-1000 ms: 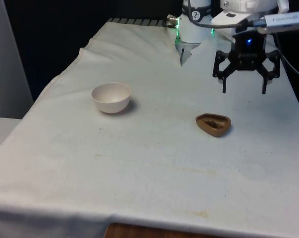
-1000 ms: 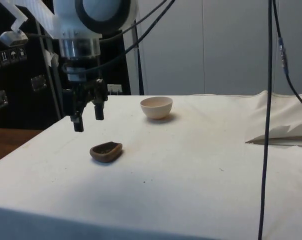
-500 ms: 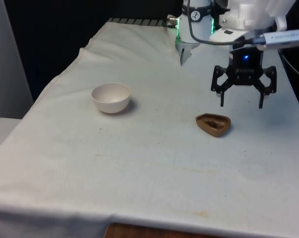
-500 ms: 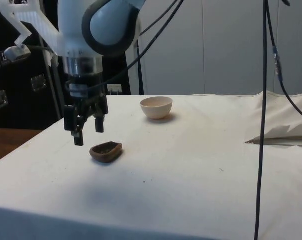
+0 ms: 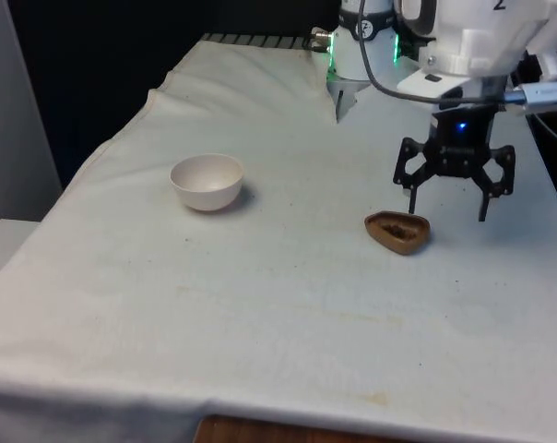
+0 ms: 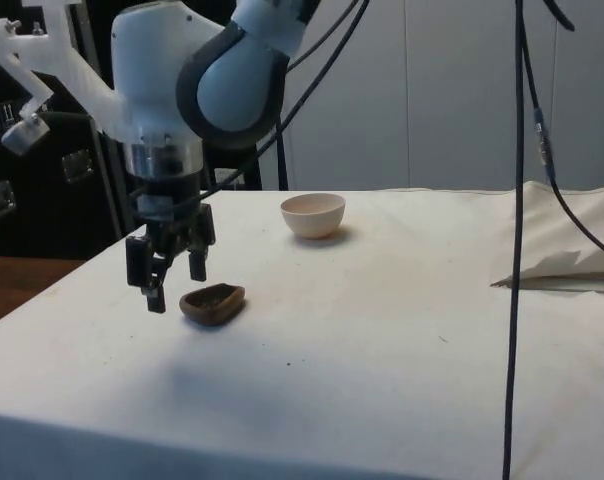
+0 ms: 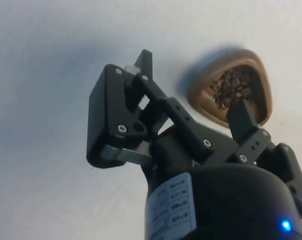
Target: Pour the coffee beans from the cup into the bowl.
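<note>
Two dishes sit on the white tablecloth (image 5: 288,305), well apart from each other. One is a brown, rounded-triangular cup (image 5: 398,232) holding dark coffee beans (image 7: 234,86), lying towards the front view's right. Its other companion is a plain cream bowl (image 5: 207,181), standing upright towards the front view's left and nearer the table's far side in the side view.

Just above the cloth hangs the black gripper (image 5: 447,214), with its fingers spread wide apart and nothing between them. In the front view one fingertip (image 5: 412,209) comes down just behind the cup's far rim, and the other stands off to the cup's right. From the side, the gripper (image 6: 171,291) is just beside the cup (image 6: 212,303). A small white label on the gripper body carries print too small to read.
</note>
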